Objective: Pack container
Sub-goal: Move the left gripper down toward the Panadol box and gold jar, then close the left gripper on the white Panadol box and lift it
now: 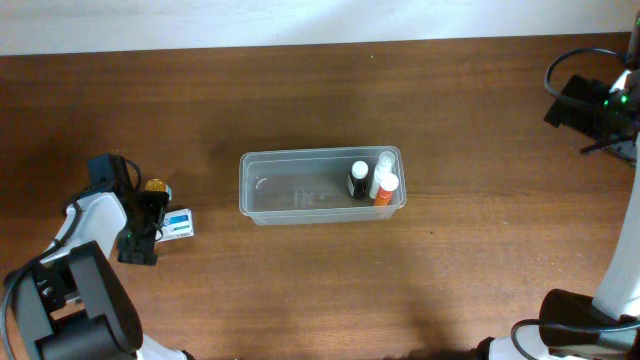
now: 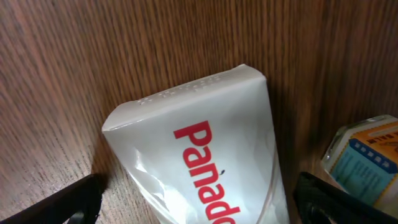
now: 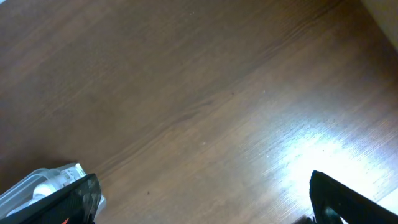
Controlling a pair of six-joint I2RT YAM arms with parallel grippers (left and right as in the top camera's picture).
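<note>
Wood counter (image 1: pixel 450 270), overhead: clear, shallow, rimmed container (image 1: pixel 290 190) at centre, small bottles (image 1: pixel 372 180) at its right end. Left wrist: left gripper (image 2: pixel 199 202) open astride white Panado box (image 2: pixel 205 143), well left of container; pick-up step judged in hand, next needs closing. Right wrist: right gripper (image 3: pixel 205 208) open, empty.

Lit softly from above in the overhead view; dimmer toward the left edge of the desk (image 1: pixel 320 90), faintly shadowed along the near wall of the container (image 1: pixel 243 190). Burns out to white glare on the wood in the right wrist view. Shows crisp grain in the left wrist view, mild sheen on the white box (image 2: pixel 205 155), blurred left end effector fingers (image 2: pixel 68 202).
</note>
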